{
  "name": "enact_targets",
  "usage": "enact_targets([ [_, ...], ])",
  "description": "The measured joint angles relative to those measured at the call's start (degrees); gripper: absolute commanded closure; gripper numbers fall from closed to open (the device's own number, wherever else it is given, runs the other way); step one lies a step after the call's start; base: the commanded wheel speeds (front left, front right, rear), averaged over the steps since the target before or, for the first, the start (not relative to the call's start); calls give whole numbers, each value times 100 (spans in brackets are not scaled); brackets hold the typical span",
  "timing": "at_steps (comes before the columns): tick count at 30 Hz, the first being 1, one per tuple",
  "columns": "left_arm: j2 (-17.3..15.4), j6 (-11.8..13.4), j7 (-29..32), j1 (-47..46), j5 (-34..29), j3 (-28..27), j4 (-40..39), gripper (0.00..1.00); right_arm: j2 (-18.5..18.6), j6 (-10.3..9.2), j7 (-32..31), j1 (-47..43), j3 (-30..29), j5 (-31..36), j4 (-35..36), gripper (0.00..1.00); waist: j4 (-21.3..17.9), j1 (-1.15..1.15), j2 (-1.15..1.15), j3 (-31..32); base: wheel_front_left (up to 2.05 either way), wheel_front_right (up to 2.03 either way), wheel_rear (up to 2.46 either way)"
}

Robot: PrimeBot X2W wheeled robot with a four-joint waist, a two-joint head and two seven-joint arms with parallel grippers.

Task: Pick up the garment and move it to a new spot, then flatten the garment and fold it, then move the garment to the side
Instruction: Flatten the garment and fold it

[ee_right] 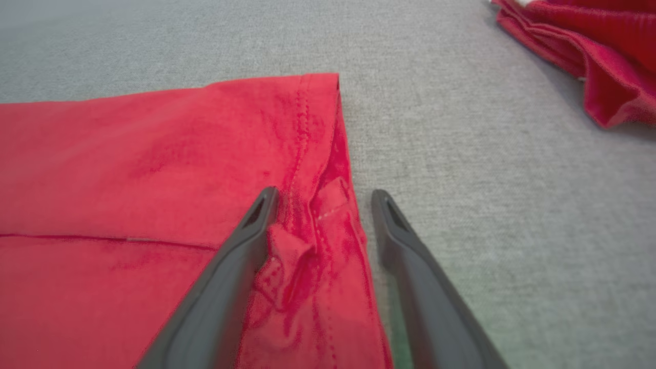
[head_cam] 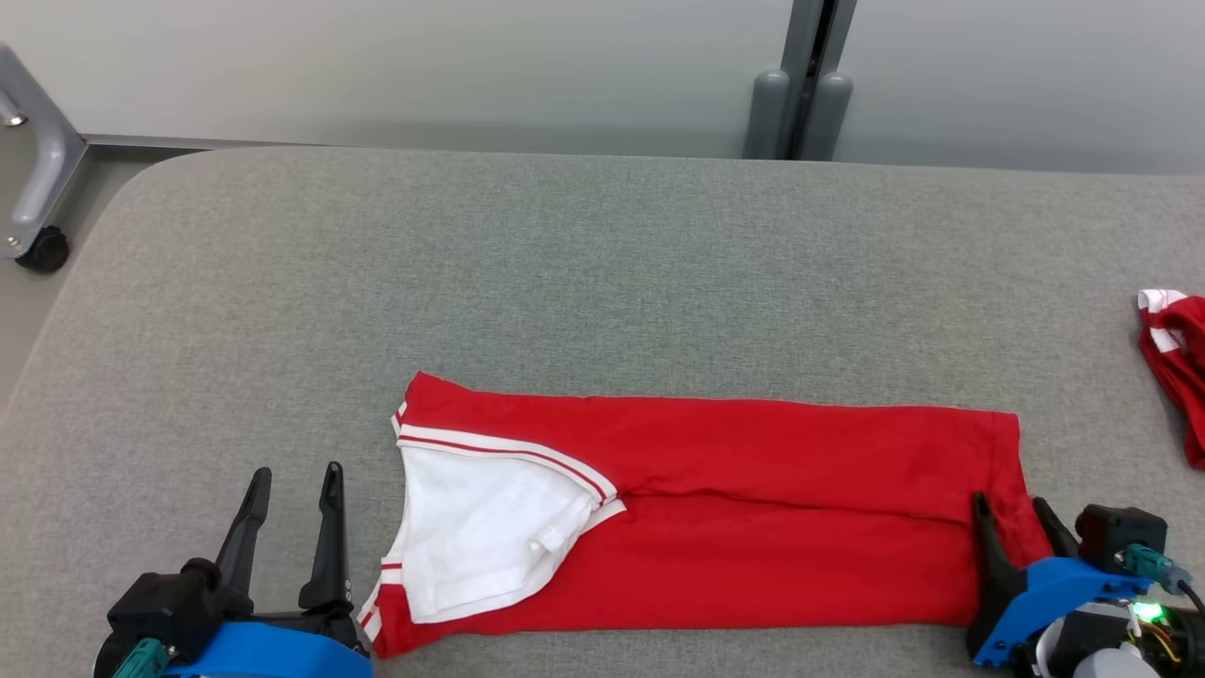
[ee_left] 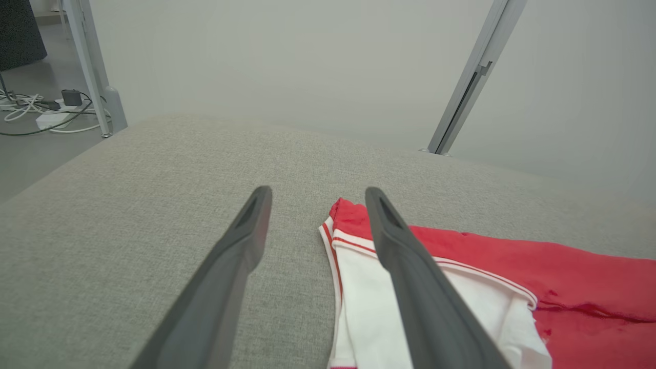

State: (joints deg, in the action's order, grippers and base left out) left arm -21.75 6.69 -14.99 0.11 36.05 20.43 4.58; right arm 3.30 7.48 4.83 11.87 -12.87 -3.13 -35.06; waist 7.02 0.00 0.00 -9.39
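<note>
A red garment lies flat on the grey table, folded lengthwise into a long strip, with a white inner panel and white-striped trim at its left end. My left gripper stands open just left of that end, over bare table; its right finger overlaps the white trim in the left wrist view, where the garment runs off to the right. My right gripper is open astride the right-hand hem. In the right wrist view the garment has bunched hem fabric between the spread fingers of the gripper.
A second red and white garment lies crumpled at the table's right edge, also in the right wrist view. A grey post stands behind the table, and a wheeled frame leg at far left. The table's rounded left edge is close.
</note>
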Motion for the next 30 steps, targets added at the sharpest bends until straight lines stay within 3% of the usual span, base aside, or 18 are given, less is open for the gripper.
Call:
enact_targets([
  [4, 24, -13, 0, -4, -41, -36, -8, 0, -9, 1, 193, 199, 146, 25, -269, 100, -97, 0, 0, -18, 0, 0, 0],
  [12, 48, -23, 0, -20, -136, -32, -26, 0, -32, 3, 434, 655, 181, 45, -420, 100, -374, 0, 0, -8, 0, 0, 0],
  [15, 53, -22, 0, -21, -148, -14, -32, 0, 167, 3, 401, 693, 107, 8, -240, 100, -502, 0, 0, 8, 0, 0, 0],
  [25, 114, -18, 0, -37, -180, 65, -10, 0, 800, 2, -341, 286, -382, -522, 1203, 100, -841, 0, 0, 37, 0, 0, 0],
  [30, 137, -53, 0, -98, -186, 73, 35, 0, 601, 1, -715, 58, -358, -883, 1806, 100, -876, 0, 0, 29, 0, 0, 0],
])
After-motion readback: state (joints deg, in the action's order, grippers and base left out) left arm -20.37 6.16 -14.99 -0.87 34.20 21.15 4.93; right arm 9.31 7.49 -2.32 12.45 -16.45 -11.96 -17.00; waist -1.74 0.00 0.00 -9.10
